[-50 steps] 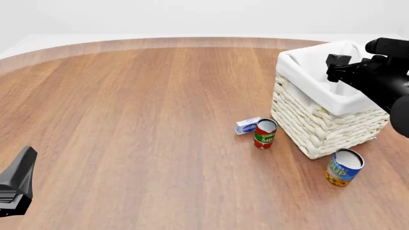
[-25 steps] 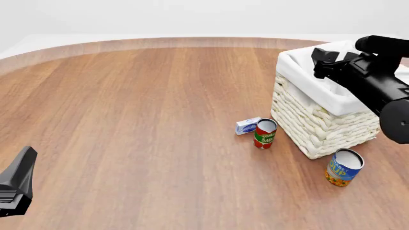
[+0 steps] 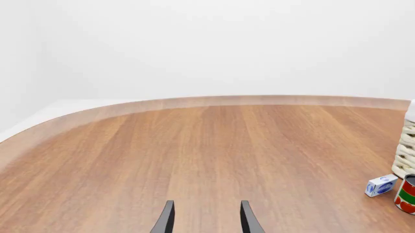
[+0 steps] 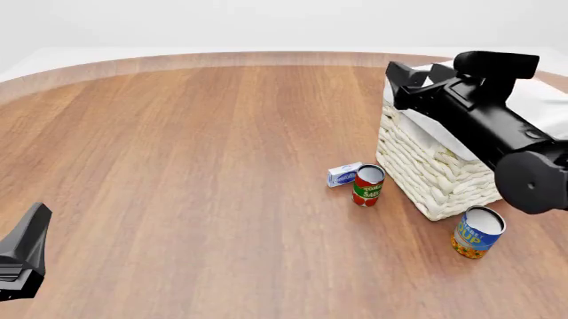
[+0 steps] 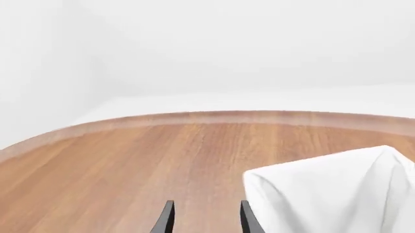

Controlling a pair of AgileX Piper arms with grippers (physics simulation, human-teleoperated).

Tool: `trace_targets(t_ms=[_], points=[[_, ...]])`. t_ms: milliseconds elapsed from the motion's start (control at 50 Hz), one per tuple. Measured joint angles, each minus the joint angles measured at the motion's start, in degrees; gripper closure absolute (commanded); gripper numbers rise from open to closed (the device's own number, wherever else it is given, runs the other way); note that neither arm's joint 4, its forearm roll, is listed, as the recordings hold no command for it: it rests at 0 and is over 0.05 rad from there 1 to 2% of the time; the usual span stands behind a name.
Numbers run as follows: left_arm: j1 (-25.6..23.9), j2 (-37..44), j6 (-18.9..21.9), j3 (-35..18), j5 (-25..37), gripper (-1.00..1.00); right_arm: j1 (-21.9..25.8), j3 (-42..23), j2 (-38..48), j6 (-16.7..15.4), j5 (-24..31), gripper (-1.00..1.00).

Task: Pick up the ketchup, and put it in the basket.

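Ketchup isn't visible in any current view, so its whereabouts can't be confirmed; could be inside the basket behind the right arm, but can't tell.

Left wrist view: 2 dark fingertips of the left gripper [image 3: 205,218] stand apart w/ bare wood between, holding nothing. Table [image 3: 194,145] stretches ahead; a small blue-white box [image 3: 380,185] lies near the tomato sauce can [image 3: 407,194], w/ a strip of the basket [image 3: 406,150] weave just beyond.

Front view: left gripper [image 4: 22,256] sits low at the near left, well apart from everything. Right arm [image 4: 497,133] hangs over the basket [image 4: 435,173], w/ the right gripper [image 4: 401,83] past the basket's left rim, above the wood. Tomato sauce can [image 4: 368,185] stands just beside the basket wall, box [image 4: 342,175] touching or nearly so. Blue-orange can [image 4: 477,232] stands near the basket's near corner.

Right wrist view: right gripper [image 5: 204,216] fingertips apart, nothing between; white cloth lining [image 5: 331,194] just beside them.

Judgement: w/ both grippers empty & no bottle on the table, likely either a search step or the drop is done. To do it well: keep the right arm high enough to clear rim & lining, move slowly near the 2 cans, & confirm the bottle's spot before committing to any descent.
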Motion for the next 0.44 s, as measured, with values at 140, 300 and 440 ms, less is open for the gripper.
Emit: trace_targets(t_ms=[140,300,440], points=[[0.0,0.0,0.0,0.0,0.0,-1.0,4.8,0.09,0.02,-0.08,-1.79,-1.0],[0.0,0.0,0.0,0.0,0.0,-1.0,11.1,-0.5,1.03,-0.4,-3.25,-1.0],[0.0,0.0,0.0,0.0,0.0,-1.0,17.38,-1.22,1.94,-0.81,-4.21,-1.0]])
